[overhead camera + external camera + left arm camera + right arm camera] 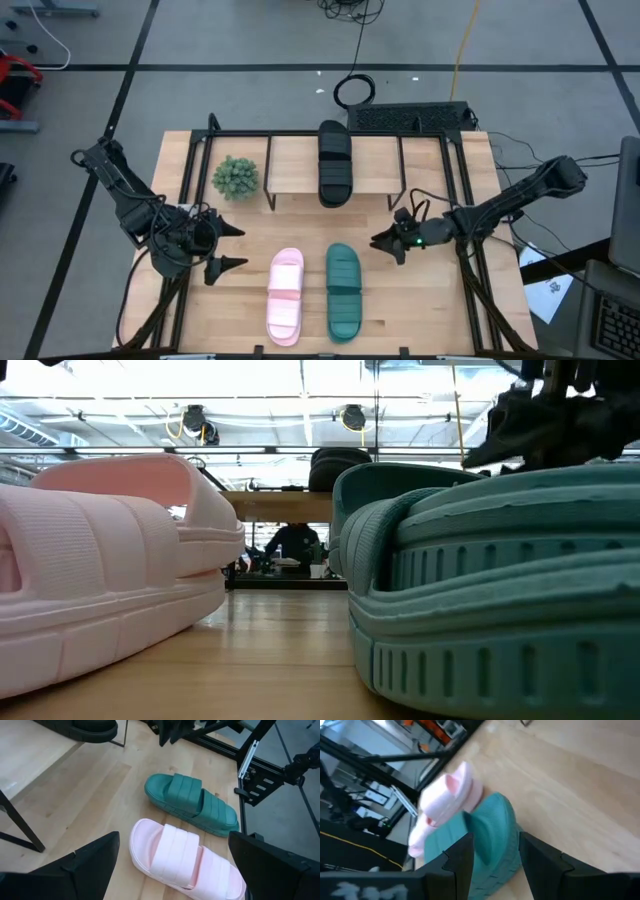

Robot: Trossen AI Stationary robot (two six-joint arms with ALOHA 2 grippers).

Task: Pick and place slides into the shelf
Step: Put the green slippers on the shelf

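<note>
The black slide (335, 163) lies on the light-wood shelf (290, 150), at its middle. The pink slide (285, 296) and the teal slide (344, 290) lie side by side on their soles on the tabletop, near the front edge. My left gripper (228, 248) is open, left of the pink slide (185, 857), with its fingers pointing at it. My right gripper (385, 243) is open, just right of the teal slide's far end (490, 845), and stands apart from it. The low view shows the pink slide (100, 580) and the teal slide (490, 590) close up.
A small potted plant (235, 177) stands at the shelf's left end. Black frame rails (470, 250) run along both table sides. Cables and a black box (410, 117) lie beyond the far edge. A person (293, 540) sits far off in the room.
</note>
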